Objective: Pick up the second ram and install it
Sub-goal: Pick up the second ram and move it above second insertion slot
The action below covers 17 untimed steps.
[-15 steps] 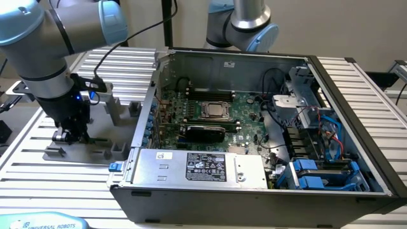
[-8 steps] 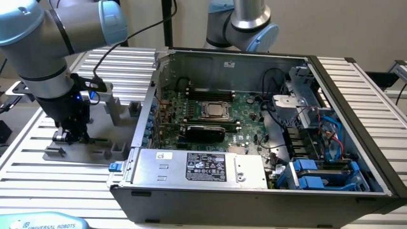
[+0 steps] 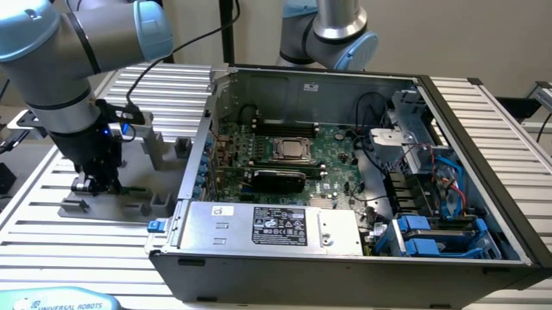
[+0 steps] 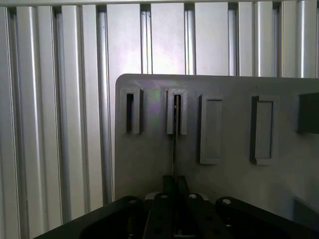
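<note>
my gripper point(image 4: 175, 185) looks closed tight around the second ram point(image 4: 175, 134), which stands edge-on in the grey holder point(image 4: 144, 164). if i lift crooked, it could bind there and slip.

Two robot arms point(image 3: 61, 77) point(image 3: 332, 32), one open computer case point(image 3: 345, 271), one grey fixture point(image 4: 149, 169) with perhaps five holders point(image 4: 211, 130), one ram stick point(image 4: 175, 144).

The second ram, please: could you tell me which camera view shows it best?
The wrist view: the second ram appears edge-on as a thin line running from a slot of the gray holder into the gripper. In the exterior view the gripper sits low over the holder, and the stick is too small to make out there.
</note>
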Available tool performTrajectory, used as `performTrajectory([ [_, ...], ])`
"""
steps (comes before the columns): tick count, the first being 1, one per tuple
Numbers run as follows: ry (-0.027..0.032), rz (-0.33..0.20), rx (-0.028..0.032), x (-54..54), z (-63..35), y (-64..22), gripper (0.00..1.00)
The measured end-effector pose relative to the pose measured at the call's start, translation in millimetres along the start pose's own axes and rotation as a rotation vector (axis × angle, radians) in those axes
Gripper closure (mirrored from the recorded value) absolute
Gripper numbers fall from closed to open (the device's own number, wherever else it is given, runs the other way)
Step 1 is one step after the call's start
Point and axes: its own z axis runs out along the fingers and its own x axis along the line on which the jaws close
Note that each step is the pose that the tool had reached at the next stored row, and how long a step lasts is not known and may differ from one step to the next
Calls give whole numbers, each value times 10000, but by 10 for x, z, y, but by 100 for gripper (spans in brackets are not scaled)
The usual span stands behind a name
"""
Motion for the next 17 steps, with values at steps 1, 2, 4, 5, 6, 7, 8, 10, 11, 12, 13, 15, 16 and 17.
performTrajectory([
  [1, -1, 0, 2, 0, -2, -1, 86],
  [2, 1, 0, -1, 0, -11, 1, 86],
  [4, 2, 1, -5, 0, -38, 1, 86],
  [5, 1, 1, -6, -1, -54, 2, 86],
  [6, 2, 1, -9, -1, -73, 3, 86],
  [7, 1, 2, -12, -1, -93, 3, 86],
  [8, 1, 1, -15, -1, -113, 3, 86],
  [10, 3, 0, -21, -1, -160, 4, 86],
  [11, 2, 1, -24, -1, -187, 5, 86],
  [12, 2, 1, -26, -2, -218, 5, 86],
  [13, 2, 0, -30, -2, -253, 5, 86],
  [15, 2, 0, -42, -2, -335, 5, 86],
  [16, 3, 0, -50, -3, -381, 5, 86],
  [17, 4, 0, -59, -3, -426, 5, 86],
])
